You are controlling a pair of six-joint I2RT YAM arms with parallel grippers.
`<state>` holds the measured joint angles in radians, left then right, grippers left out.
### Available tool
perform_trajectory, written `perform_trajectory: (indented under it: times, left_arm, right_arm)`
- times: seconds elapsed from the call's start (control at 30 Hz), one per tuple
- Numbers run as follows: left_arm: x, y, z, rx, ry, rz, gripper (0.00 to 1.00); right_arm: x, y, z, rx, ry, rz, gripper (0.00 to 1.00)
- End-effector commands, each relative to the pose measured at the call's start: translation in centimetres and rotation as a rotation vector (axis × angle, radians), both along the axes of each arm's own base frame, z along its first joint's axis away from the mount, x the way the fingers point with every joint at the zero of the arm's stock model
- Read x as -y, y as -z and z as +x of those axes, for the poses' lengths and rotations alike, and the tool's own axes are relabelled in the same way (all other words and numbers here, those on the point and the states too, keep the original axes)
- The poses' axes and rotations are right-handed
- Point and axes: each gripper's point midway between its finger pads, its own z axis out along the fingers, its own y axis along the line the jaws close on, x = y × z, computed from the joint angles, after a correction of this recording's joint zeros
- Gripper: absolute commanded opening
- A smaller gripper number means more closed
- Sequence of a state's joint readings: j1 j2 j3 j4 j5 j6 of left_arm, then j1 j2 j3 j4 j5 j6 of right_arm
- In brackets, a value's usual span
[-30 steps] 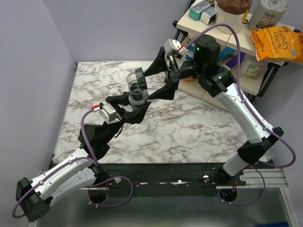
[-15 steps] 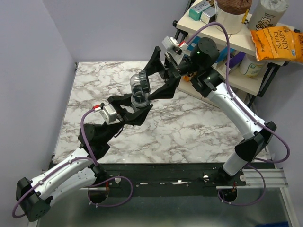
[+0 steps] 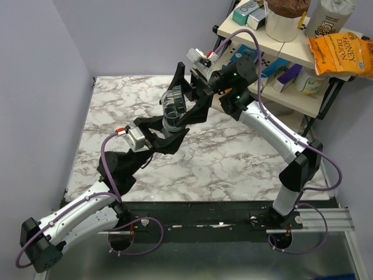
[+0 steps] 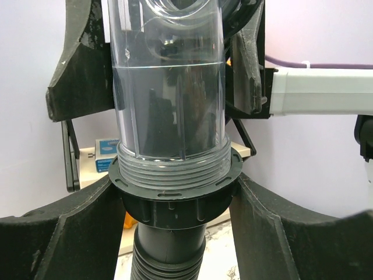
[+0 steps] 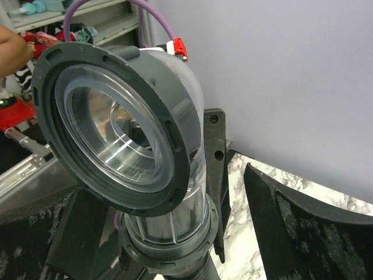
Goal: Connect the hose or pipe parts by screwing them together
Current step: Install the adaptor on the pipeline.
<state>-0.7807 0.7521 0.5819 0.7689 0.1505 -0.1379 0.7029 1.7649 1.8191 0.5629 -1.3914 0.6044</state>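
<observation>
Pinching collar nut (image 4: 175, 195) w/ L gripper (image 3: 165, 129); R gripper (image 3: 186, 96) spread round clear elbow (image 4: 169, 87).

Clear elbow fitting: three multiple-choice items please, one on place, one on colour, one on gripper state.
1. Where is the clear elbow?
A lying on the table
B held up above the table
C on the shelf
2. Colour of the ring at its open end?
A red
B white
C grey
3. State of the right gripper?
A open, a finger either side of the elbow
B shut on the elbow
C out of view
Answers: 1 B, it stands on the black collar nut that the left gripper clamps; 2 C, the right wrist view shows it grey; 3 A, a gap shows beside the elbow.
</observation>
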Motion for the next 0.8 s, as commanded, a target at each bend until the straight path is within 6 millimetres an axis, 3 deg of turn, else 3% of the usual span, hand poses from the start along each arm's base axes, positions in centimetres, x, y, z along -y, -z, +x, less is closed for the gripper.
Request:
perform_trajectory:
  times: [0.0,0.07,0.1,0.17,0.2,0.23,0.53,0.6,0.63,0.67,0.73,0.77]
  left_arm:
    - [-1.0,-3.7,-1.1,0.084,0.007,-0.075,0.0]
    - [-1.0,-3.8,-1.1,0.083,0.008,-0.075,0.0]
    - [-1.1,-3.8,-1.1,0.084,0.006,-0.079,0.0]
    - [-1.2,-3.9,-1.0,0.089,-0.003,-0.078,0.0]
    - [-1.2,-4.0,-1.0,0.09,-0.007,-0.081,0.0]
    - [-1.3,-4.1,-0.9,0.093,-0.013,-0.081,0.0]
    - [-2.8,-4.6,0.4,0.089,-0.127,-0.092,0.0]
    - [-3.4,-4.9,0.9,0.1,-0.178,-0.088,0.0]
    - [-3.6,-4.8,1.2,0.093,-0.199,-0.08,0.0]
    - [-4.1,-5.0,1.6,0.083,-0.234,-0.088,0.0]
    - [-4.7,-5.3,1.8,0.096,-0.275,-0.081,0.0]
    - [-5.1,-5.4,2.0,0.092,-0.295,-0.089,0.0]
  right_arm:
    - [0.2,-0.1,-0.9,0.022,-0.065,0.0,0.93]
    - [0.4,-0.4,-1.1,0.02,-0.085,-0.008,0.79]
    - [0.4,-0.4,-1.2,0.019,-0.093,-0.013,0.62]
    - [0.3,-0.1,-1.1,0.003,-0.111,-0.029,0.42]
    - [0.4,-0.2,-1.2,0.004,-0.115,-0.03,0.24]
    - [0.4,0.0,-1.1,0.019,-0.118,-0.024,0.17]
    - [0.7,1.2,-0.7,-0.068,-0.107,-0.098,0.04]
    - [0.6,0.6,-0.4,-0.045,-0.07,-0.06,0.01]
    - [0.3,1.6,0.0,-0.157,-0.044,-0.137,0.01]
    - [-0.7,1.4,1.4,-0.068,0.046,-0.055,0.01]
    - [-0.9,2.2,1.9,-0.116,0.18,-0.124,0.01]
    - [-1.5,2.5,3.4,-0.082,0.293,-0.108,0.01]
